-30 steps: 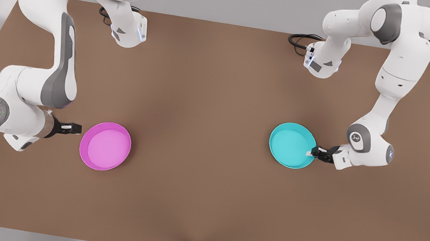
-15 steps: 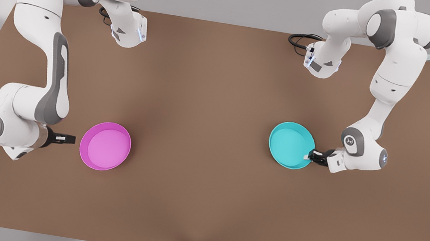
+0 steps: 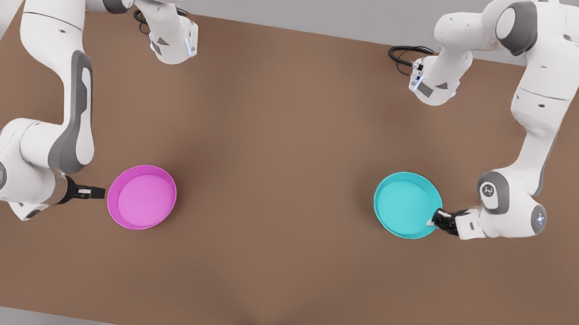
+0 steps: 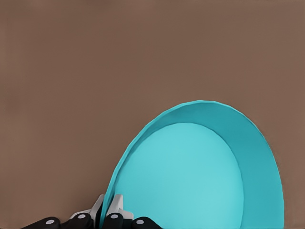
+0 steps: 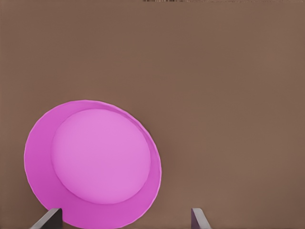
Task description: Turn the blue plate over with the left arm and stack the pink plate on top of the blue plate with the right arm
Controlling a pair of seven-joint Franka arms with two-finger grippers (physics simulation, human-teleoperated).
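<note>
Now, front view: blue plate (image 3: 406,204) toward the front view's right on brown table (image 3: 274,183), hollow side up, tipped slightly. Left gripper (image 3: 436,221) clamped on its rim at the edge toward the front view's right; one light finger pad (image 3: 429,223) lying over the rim. Left arm (image 3: 526,136) reaching in from the far right corner. Pink plate (image 3: 141,196) flat on the table toward the front view's left, hollow side up, well apart from blue plate. Right gripper (image 3: 100,193) just beside the pink rim on the side toward the front view's left, low and level, pointing at the plate, not touching. Cannot tell finger spacing from this angle. Right arm (image 3: 54,90) bent down from the far left corner. Black cables (image 3: 405,53) coiled near the arm bases at the far edge.

Left wrist view: blue plate (image 4: 200,176) seen obliquely, rim thin and raised, lighter flat floor inside. Fingers (image 4: 114,210) pressed together with the rim pinched between them, one pad on each face of the rim wall.

Right wrist view: pink plate (image 5: 93,162) whole, lighter pink floor, darker rim, resting on the table. Fingertips (image 5: 52,217) spread wide apart, one overlapping the plate's near edge, the other off to the side over bare table. Nothing held between them.
</note>
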